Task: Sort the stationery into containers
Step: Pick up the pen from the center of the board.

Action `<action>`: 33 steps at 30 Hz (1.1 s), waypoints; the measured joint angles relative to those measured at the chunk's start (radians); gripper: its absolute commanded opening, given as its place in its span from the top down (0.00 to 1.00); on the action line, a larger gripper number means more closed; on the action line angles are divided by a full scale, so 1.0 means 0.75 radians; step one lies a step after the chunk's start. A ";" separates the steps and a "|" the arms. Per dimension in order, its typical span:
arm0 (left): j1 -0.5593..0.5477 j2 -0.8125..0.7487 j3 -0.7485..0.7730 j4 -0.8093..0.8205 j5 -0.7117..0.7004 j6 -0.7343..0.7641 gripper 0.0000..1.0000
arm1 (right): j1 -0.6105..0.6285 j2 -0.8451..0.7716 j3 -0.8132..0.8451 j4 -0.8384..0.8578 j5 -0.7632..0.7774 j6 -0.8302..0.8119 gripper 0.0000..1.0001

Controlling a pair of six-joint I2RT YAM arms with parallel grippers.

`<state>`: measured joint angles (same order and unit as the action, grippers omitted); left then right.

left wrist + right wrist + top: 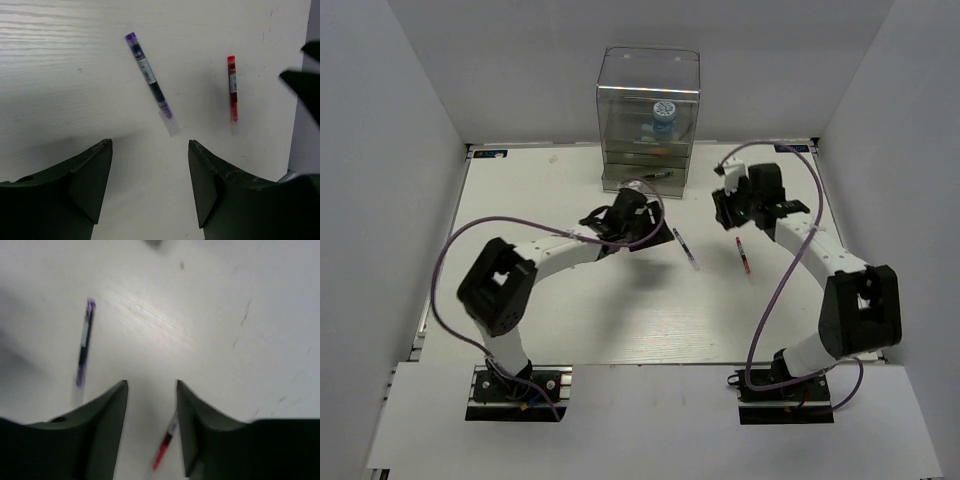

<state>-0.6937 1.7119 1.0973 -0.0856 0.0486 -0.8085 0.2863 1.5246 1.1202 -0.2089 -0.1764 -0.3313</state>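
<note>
Left wrist view: the left jaws stand wide apart with nothing between them, over bare desk [60, 75]. Ahead of them the purple pen [150, 80] lies slantwise. The red pen [232, 87] lies beside it, apart from it.

Right wrist view: the right jaws are part-open and grip nothing. The red pen lies on the desk, showing in the gap between them.

Top external view: both pens lie on open desk on the near side of the organiser [648, 120], between the two arms. The blue-and-white roll [663, 115] sits in its top compartment.

My reading: the step in hand is a pen pick, purple for the left arm and red for the right.
- Turn each wrist so the jaws cross the barrel at mid-length.
- Go low, nearly to the desk, and close slowly, since thin pens roll.
- The pens lie near each other, so I would take one at a time to keep the arms from crowding.

Unclear:
- The right wrist picture is blurred, and the red pen's near end is cut off at the frame edge.
- I cannot tell what is in the grey drawers.
- A green item [658, 177] sits at the organiser's foot; whether it is in a drawer or on the desk I cannot tell
</note>
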 measured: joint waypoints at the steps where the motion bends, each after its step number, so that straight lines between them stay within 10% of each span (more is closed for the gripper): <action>1: -0.023 0.051 0.063 -0.043 -0.022 -0.022 0.28 | -0.034 -0.030 -0.062 -0.022 0.000 0.040 0.43; 15: -0.215 0.826 1.145 -0.860 -0.328 -0.264 0.29 | -0.199 -0.586 -0.469 -0.027 -0.037 0.247 0.35; 33: -0.230 1.029 1.506 -1.282 -0.399 -0.319 0.33 | -0.286 -0.716 -0.512 0.011 -0.040 0.293 0.35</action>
<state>-0.8661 2.4840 2.2265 -1.0470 -0.2504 -1.0477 0.0715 0.9878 0.7364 -0.2008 -0.2066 -0.1112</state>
